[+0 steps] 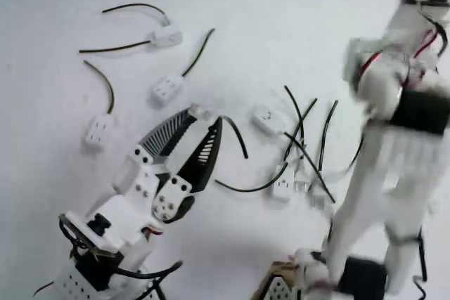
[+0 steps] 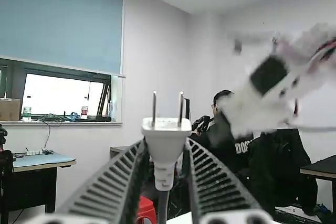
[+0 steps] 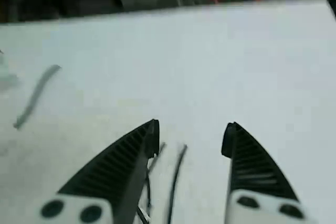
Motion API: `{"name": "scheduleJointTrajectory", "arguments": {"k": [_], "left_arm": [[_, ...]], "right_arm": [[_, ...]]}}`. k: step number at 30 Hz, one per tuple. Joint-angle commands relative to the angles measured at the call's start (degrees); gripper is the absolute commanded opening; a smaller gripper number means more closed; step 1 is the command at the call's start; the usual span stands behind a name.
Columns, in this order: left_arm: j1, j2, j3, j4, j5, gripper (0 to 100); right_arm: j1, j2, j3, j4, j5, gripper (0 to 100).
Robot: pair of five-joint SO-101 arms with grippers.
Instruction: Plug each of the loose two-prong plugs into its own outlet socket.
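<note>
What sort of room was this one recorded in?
Probably an office or lab: a window under a blue blind, a desk by the wall, and a white work table.

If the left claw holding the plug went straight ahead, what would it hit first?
Likely nothing near: the left gripper, shut on the plug, points into open room; the right arm looks off to one side.
</note>
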Motion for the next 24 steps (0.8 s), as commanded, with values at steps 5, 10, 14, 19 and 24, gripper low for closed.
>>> {"name": "scheduleJointTrajectory", "arguments": {"k": [5,10,14,19,24], "left_arm": [[-0.22,-0.66,-2.64,-0.97,0.53,2],[-0.48,-0.66,-2.64,-0.97,0.53,2],[-0.57,-0.66,-2.64,-0.97,0.53,2],[-0.57,-0.66,-2.81,-0.97,0.53,2],[-0.57,-0.66,-2.81,-0.97,0.53,2]], "right_arm": [[-36.79,-10.24,-9.93,-3.03,-0.09,11.0],[-50.59,-13.05,-10.29,-4.53,-0.09,4.3],[-51.38,-15.69,-10.29,-0.22,-0.09,2.2],[-51.56,-17.71,-9.85,6.37,0.00,1.9],[-53.41,-17.80,-3.78,7.08,4.13,1.9]]}}
